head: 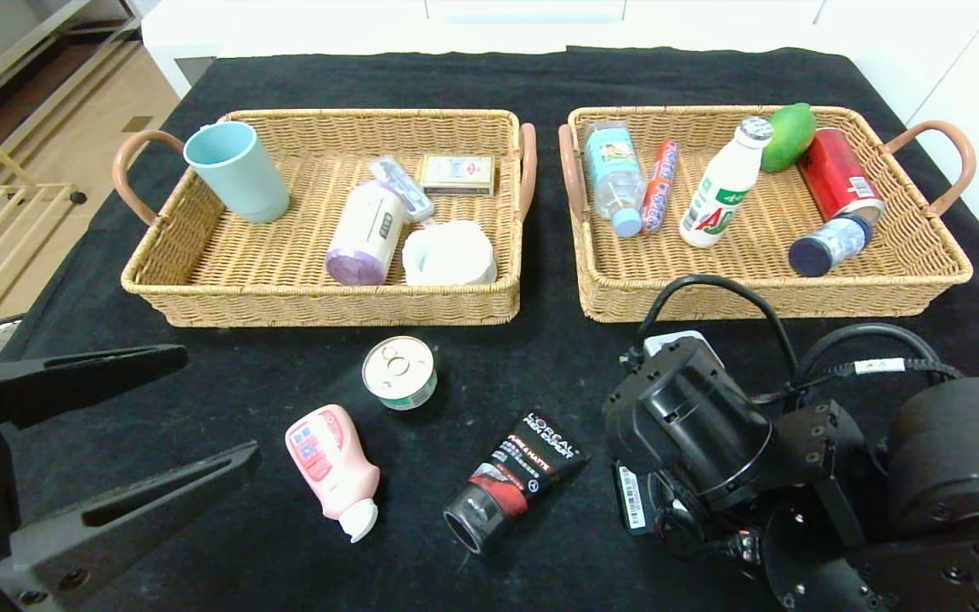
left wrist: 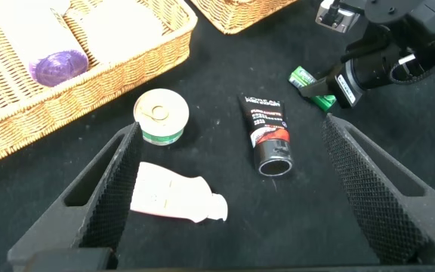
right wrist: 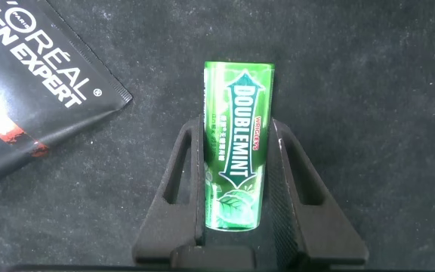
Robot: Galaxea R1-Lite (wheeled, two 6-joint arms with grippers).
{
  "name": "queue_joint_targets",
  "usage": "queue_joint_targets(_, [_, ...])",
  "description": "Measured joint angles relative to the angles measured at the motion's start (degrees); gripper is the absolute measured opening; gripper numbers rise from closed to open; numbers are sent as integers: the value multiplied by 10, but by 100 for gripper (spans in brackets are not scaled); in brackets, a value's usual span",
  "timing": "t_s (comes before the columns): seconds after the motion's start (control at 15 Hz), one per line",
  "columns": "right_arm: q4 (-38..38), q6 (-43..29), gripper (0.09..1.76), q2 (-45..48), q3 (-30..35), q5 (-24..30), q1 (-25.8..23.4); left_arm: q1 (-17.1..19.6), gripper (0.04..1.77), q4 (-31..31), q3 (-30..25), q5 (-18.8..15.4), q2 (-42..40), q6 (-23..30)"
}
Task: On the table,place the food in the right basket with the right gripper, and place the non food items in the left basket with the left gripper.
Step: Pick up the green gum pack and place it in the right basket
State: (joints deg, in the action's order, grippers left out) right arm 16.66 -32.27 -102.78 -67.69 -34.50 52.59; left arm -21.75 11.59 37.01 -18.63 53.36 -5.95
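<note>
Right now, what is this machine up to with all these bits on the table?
It is sorting things into two baskets. The right gripper has closed on a green gum pack lying on the black table, beside the black tube. The left gripper hangs open to the left of the pink squeeze bottle and the small tin. The right basket already holds bottles and a can; the left basket holds a cup and other items.

In the head view the right gripper [head: 659, 510] is buried under its own arm, so its fingers and the gum pack [right wrist: 233, 143] between them are hidden there. The pack's near end is in sight between the fingers in the right wrist view. The black tube [right wrist: 29, 83] is cut off by that picture's edge. The left gripper [head: 128, 429] is clipped at the head view's left edge.
</note>
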Motion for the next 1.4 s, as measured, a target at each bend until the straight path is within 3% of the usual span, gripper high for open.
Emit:
queue_joint_targets(0.6, [54,17,55,66,-21,-3,-19,0,172,0,-1,0,0,-1])
queue_joint_targets(0.93, [51,61,55,110,-38,-3,-68,0,172,0,-3,0,0,-2])
queue_joint_targets(1.4, [32,85,55,113,-115,-5,-138,0,172,0,-4,0,0,-2])
